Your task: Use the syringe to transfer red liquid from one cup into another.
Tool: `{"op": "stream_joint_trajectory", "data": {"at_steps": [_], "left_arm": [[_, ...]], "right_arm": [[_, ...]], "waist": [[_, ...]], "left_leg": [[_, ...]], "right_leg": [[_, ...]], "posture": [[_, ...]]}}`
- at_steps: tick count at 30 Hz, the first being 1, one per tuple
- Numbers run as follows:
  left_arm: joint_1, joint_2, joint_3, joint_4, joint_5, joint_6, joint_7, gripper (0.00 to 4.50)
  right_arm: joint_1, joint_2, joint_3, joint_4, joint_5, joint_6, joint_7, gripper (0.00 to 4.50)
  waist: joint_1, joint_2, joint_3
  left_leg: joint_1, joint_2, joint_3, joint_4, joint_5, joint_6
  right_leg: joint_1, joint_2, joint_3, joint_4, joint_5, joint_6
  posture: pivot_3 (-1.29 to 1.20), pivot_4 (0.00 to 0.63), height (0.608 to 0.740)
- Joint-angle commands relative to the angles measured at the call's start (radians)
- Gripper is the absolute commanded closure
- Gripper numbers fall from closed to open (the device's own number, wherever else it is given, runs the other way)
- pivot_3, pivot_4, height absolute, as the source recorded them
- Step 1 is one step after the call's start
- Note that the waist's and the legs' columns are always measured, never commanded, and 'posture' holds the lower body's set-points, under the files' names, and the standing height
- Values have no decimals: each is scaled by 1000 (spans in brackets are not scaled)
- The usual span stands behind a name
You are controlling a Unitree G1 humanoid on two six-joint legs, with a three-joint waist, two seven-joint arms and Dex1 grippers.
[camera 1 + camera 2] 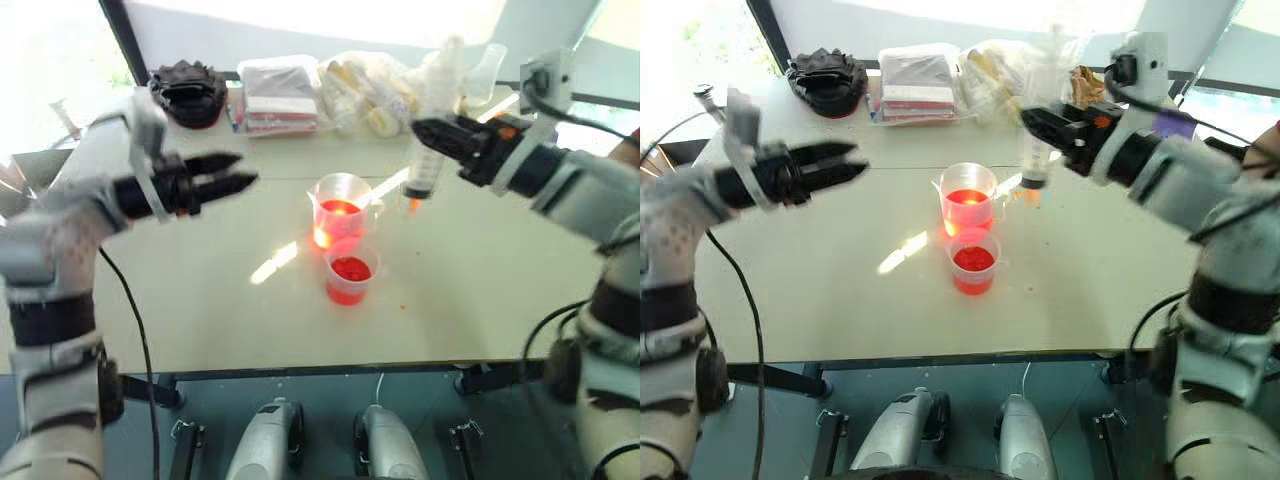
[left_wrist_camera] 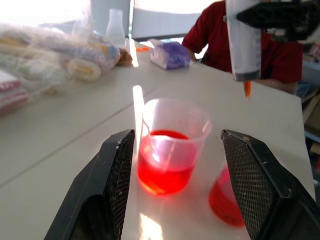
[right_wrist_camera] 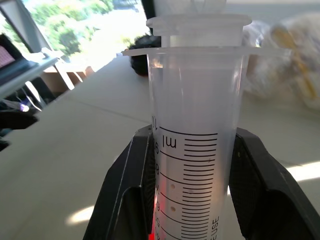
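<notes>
Right gripper [image 1: 435,135] upright with syringe [image 1: 428,165], left gripper [image 1: 232,172] level, apart

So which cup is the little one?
Look at the middle of the pale table, where two clear cups of red liquid stand close together. The little cup is the one nearer the table's front edge. Like the taller beaker behind it, it has a handle.

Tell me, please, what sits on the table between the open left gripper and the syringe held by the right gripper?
The handled beaker of red liquid sits between the left gripper and syringe, seen in the left eye view.
</notes>
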Motion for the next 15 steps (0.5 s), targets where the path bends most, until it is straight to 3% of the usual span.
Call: {"op": "stream_joint_trajectory", "data": {"at_steps": [1,7,15], "left_arm": [[108,-15,32,-177,-25,-8,94,1612],[289,-61,66,-336,-84,-2,214,1612],[401,-108,64,-411,-115,-33,342,1612]], "right_arm": [[-100,-58,109,240,-75,161,98,3087],[-276,-37,330,616,-251,203,313,3087],[-368,84,555,944,-539,8,566,3087]], "waist": [[-3,0,0],[-19,1,0],[-16,2,-1]], "left_leg": [[0,0,0,-2,0,0],[-1,0,2,-7,0,3],[-1,0,2,-11,2,-2]], "right_leg": [[0,0,0,-1,0,-1],[-2,0,1,-4,2,1],[-4,0,1,-5,2,2]], "posture": [[0,150,740],[0,150,740],[0,150,740]]}}
